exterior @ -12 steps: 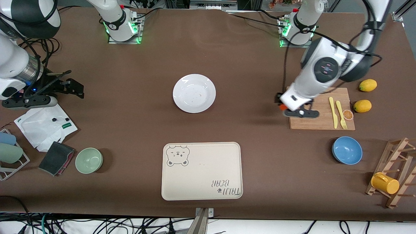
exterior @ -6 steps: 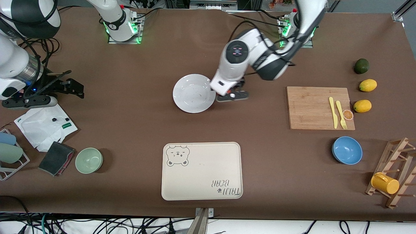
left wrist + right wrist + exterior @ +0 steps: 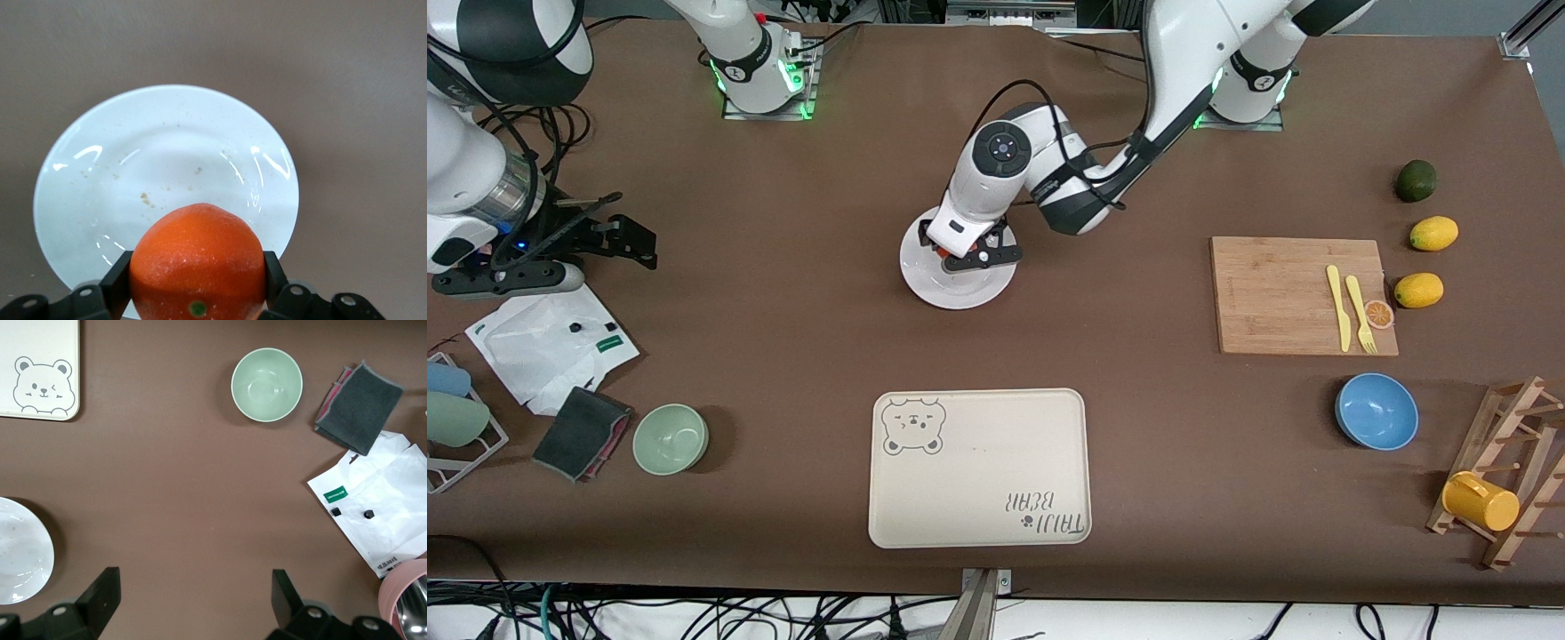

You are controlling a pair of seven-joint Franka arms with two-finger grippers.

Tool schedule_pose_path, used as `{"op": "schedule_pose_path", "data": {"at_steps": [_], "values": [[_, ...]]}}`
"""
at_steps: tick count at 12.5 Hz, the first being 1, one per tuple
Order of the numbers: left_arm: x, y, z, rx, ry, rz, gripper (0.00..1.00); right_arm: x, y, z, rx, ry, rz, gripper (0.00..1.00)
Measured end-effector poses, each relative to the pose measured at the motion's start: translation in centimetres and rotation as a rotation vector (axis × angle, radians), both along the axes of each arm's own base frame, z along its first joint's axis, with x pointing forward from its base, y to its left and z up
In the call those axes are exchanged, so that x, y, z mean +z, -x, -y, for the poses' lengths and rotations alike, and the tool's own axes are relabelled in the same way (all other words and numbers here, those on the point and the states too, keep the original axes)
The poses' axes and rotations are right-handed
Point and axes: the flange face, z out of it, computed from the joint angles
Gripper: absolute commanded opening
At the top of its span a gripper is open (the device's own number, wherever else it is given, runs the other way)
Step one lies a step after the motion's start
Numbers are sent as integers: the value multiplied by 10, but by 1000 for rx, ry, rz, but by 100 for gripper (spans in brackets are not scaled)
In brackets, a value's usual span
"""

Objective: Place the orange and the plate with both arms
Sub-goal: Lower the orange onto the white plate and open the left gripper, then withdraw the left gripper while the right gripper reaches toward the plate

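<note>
- Nearest the front camera, on the brown desk (image 3: 1183, 462): cream bear-print tray (image 3: 978, 468), lying flat.
- Toward the right arm's end, about level with the tray: green bowl (image 3: 671, 438), with a dark cloth (image 3: 581, 432) just beside it and a white packet (image 3: 547, 345) a little farther from the camera.
- Toward the left arm's end: blue bowl (image 3: 1376, 411), then farther from the camera a wooden cutting board (image 3: 1280, 295) carrying yellow cutlery (image 3: 1348, 307) and a tiny orange slice (image 3: 1379, 313).
- Farther from the camera than the tray, mid-desk: the plate (image 3: 167, 167), glossy white, a few crumbs on it.
- Right over the plate: left pincer (image 3: 198, 283), fingers (image 3: 115, 285) pinching the orange (image 3: 198, 263) from both sides, fruit held clear above the plate's rim area.
- Over bare desk near the right arm's end: right pincer (image 3: 193, 597), waiting, fingers (image 3: 100, 593) spread wide, gripping nothing.
</note>
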Motion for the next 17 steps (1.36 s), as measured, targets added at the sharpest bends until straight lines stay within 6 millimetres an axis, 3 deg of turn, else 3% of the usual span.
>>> {"op": "schedule_pose_path", "data": {"at_steps": [2, 3, 4, 6, 8, 10, 11, 14, 17], "values": [[-29, 9, 5, -15, -40, 2, 19, 0, 0, 0, 0, 0, 0, 100], [-43, 16, 8, -25, -60, 9, 34, 0, 0, 0, 0, 0, 0, 100], [-55, 22, 12, -34, -78, 16, 99, 0, 0, 0, 0, 0, 0, 100], [-65, 26, 14, -41, -94, 24, 100, 0, 0, -1, 2, 0, 1, 100], [-60, 19, 13, -32, -87, 35, 100, 1, 0, -3, 4, 0, 3, 100], [-36, -1, 8, -11, -87, 53, 100, 2, 0, -8, 14, -1, 9, 100], [-13, -14, -1, 1, -102, 58, 100, 4, 0, -15, 27, 0, 13, 100], [71, -58, -59, 0, -177, 72, 100, 6, 3, -39, 77, 31, 22, 100], [121, -109, -141, -49, -217, 87, 100, 6, 4, -45, 85, 34, 22, 100]]}}
